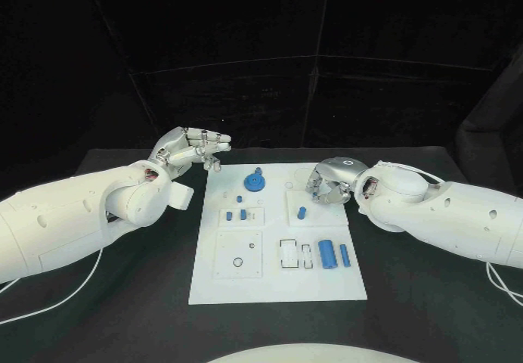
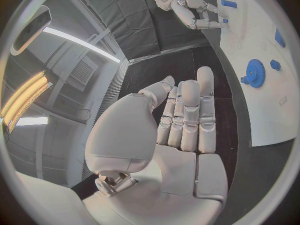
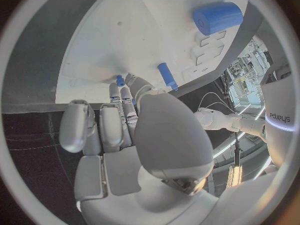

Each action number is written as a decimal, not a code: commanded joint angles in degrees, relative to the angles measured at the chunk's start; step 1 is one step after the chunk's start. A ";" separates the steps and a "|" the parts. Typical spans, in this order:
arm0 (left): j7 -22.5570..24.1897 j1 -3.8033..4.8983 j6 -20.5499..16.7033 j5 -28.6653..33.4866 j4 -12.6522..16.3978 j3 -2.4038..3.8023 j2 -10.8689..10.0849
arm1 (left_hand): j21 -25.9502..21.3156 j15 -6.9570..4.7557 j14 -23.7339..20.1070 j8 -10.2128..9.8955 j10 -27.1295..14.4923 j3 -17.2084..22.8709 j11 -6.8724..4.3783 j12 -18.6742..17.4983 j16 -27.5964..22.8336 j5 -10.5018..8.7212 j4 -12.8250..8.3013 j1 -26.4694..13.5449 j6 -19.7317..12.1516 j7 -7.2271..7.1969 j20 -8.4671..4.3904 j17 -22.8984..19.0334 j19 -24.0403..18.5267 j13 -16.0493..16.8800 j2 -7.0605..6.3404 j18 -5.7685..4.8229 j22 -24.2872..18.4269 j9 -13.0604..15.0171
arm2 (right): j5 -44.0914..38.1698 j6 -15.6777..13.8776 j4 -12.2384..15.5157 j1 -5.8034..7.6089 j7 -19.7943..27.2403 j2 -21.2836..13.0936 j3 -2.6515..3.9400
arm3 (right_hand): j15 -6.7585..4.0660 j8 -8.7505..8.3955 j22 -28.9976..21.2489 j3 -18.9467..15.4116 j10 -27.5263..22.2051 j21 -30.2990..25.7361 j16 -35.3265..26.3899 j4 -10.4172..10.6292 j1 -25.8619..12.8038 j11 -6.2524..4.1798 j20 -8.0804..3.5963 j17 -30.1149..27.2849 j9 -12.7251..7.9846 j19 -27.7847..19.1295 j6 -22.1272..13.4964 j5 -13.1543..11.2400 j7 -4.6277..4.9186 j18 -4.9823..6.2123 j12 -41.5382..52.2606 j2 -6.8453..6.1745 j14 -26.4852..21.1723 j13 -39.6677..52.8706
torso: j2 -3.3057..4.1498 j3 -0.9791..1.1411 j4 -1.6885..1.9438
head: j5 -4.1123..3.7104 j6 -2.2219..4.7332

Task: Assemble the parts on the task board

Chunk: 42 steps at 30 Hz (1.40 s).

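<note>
Centrally on the black table (image 1: 131,318) lies the task board (image 1: 278,283), a white rectangular plate with shallow square and slotted recesses, carrying small blue parts. A blue gear (image 1: 254,181) sits near the board's far edge, just beside the left hand (image 1: 194,148) and a little nearer the robot than its fingertips. Two short blue pegs (image 1: 236,215) stand in a square recess further in from that hand. On the right hand's side, a large blue cylinder (image 1: 327,252) and a slimmer blue pin (image 1: 345,255) lie side by side next to two empty white slots (image 1: 296,254), well apart from the right hand (image 1: 330,184) and closer to the robot. One small blue peg (image 1: 302,213) stands in the square recess just below the right hand's fingers.

From the head view the left hand hovers off the board's far corner, fingers loosely curled and apart, holding nothing. The left wrist view confirms this: the fingers (image 2: 189,115) lie straight and side by side above bare table, with the gear (image 2: 254,74) beside them on the board edge, and the right hand (image 2: 199,12) visible across the board, its fingertips down at the plate.

The right wrist view shows what the head view hides: the right hand's fingers (image 3: 122,102) are bent down together onto the board (image 3: 112,45), their tips at a small blue peg (image 3: 120,80). Whether they pinch it or only touch it I cannot tell. The cylinder (image 3: 216,17) lies beyond them.
</note>
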 commanded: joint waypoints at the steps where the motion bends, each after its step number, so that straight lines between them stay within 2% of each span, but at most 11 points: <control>1: 0.71 0.07 0.91 0.67 0.02 0.04 0.02 | -0.33 0.03 -0.34 0.25 -0.38 -0.37 0.12 0.36 -0.31 -0.03 0.12 -0.02 -0.23 0.34 0.13 -0.10 -0.38 0.09 0.21 0.33 -0.05 -0.10 | -0.04 1.67 -0.36 -0.03 0.54 0.24 0.02 | 0.35 -0.04 0.07 0.96 0.72 -0.16 -0.11 -0.18 0.17 -0.17 0.39 0.10 0.06 0.02 0.47 -0.45 0.13 0.85 -0.35 -0.48 1.72 -0.40 | -0.03 -0.01 0.00 | -0.03 -0.14; 5: 0.52 0.07 0.99 0.67 -0.02 0.03 -0.03 | -0.41 0.05 -0.43 0.27 -0.47 -0.43 0.15 0.41 -0.39 -0.03 0.11 0.01 -0.31 0.38 0.14 -0.25 -0.40 0.10 0.26 0.33 -0.11 -0.10 | -0.02 2.48 -0.72 -0.17 0.35 0.44 0.02 | 0.01 0.31 0.47 3.56 2.20 0.11 0.14 -0.80 0.39 -0.58 0.15 0.38 0.19 0.24 1.79 -1.50 -0.25 0.79 -0.08 -0.25 1.82 -1.06 | -0.02 0.00 -0.02 | -0.03 -0.21; 10: 0.30 0.07 1.13 0.67 -0.03 0.03 -0.07 | -0.45 0.06 -0.46 0.28 -0.54 -0.46 0.16 0.45 -0.40 -0.03 0.08 0.04 -0.37 0.39 0.15 -0.29 -0.40 0.10 0.27 0.32 -0.14 -0.11 | -0.54 2.88 -0.85 -0.26 -0.14 0.49 0.02 | -0.19 0.31 0.68 5.57 3.07 0.26 0.25 -1.43 0.08 -0.80 -0.09 0.44 0.18 0.35 2.51 -1.80 -0.40 0.75 -0.09 -0.56 1.86 -1.60 | -0.03 0.01 -0.05 | -0.08 -0.34; 16: 0.01 0.07 1.24 0.67 -0.09 0.03 -0.11 | -0.57 0.09 -0.55 0.32 -0.73 -0.56 0.20 0.54 -0.47 -0.03 0.01 0.14 -0.52 0.44 0.16 -0.47 -0.41 0.11 0.31 0.32 -0.22 -0.12 | -1.51 2.80 -0.79 -0.30 -0.67 0.47 0.02 | -0.29 0.08 0.80 7.86 3.58 0.36 0.29 -2.41 -0.68 -0.89 -0.23 0.39 0.11 0.41 2.88 -1.87 -0.40 0.74 -0.35 -1.32 1.85 -2.31 | -0.05 0.02 -0.03 | -0.15 -0.44; 24: -0.33 0.07 1.37 0.67 -0.15 0.02 -0.17 | -0.68 0.11 -0.64 0.38 -0.90 -0.60 0.23 0.66 -0.54 -0.02 -0.12 0.34 -0.66 0.47 0.18 -0.67 -0.40 0.13 0.41 0.33 -0.30 -0.13 | -2.81 1.71 -0.52 -0.32 -1.00 0.49 0.02 | -0.55 0.28 1.51 10.65 4.83 0.81 0.73 -4.24 -0.46 -1.13 -0.44 0.91 0.22 0.70 3.95 -2.27 -0.66 0.61 -0.12 -1.17 1.97 -2.70 | -0.02 0.02 -0.01 | -0.28 -0.56; 29: -0.41 0.07 1.35 0.67 -0.20 0.02 -0.21 | -0.78 0.12 -0.72 0.45 -1.05 -0.64 0.25 0.80 -0.58 -0.02 -0.28 0.56 -0.76 0.50 0.18 -0.84 -0.38 0.15 0.49 0.33 -0.36 -0.12 | -4.95 -0.76 0.00 -0.36 -1.87 0.48 0.02 | -1.04 0.94 2.27 12.50 6.88 1.33 1.29 -6.03 0.03 -1.73 -0.95 1.56 0.49 1.04 5.87 -3.42 -1.17 0.50 0.70 -0.56 2.17 -2.33 | 0.00 0.03 -0.08 | -0.38 -0.64; 34: -0.44 0.06 1.35 0.67 -0.24 0.02 -0.24 | -0.83 0.12 -0.74 0.51 -1.12 -0.65 0.25 0.89 -0.58 -0.02 -0.39 0.72 -0.80 0.50 0.19 -0.90 -0.36 0.17 0.57 0.34 -0.40 -0.12 | -6.06 -3.96 0.93 -0.41 -1.98 0.20 0.03 | -1.16 0.88 2.45 13.71 7.28 1.48 1.46 -7.13 0.02 -1.83 -1.24 1.70 0.46 1.12 6.29 -3.58 -1.23 0.47 0.74 -0.47 2.21 -2.17 | -0.04 0.03 -0.07 | -0.55 -0.72; 42: -0.46 0.05 1.33 0.67 -0.31 0.02 -0.29 | -0.86 0.12 -0.79 0.57 -1.17 -0.65 0.26 0.97 -0.62 -0.03 -0.48 0.85 -0.83 0.51 0.18 -1.02 -0.34 0.18 0.61 0.34 -0.43 -0.11 | -6.13 -7.17 3.17 -0.41 -1.58 -0.97 0.05 | -1.15 0.75 2.50 14.07 7.29 1.54 1.46 -7.48 -0.38 -1.78 -1.29 1.65 0.41 1.13 6.30 -3.49 -1.17 0.45 0.66 -0.71 2.21 -2.13 | -0.12 -0.05 0.00 | -0.71 -0.71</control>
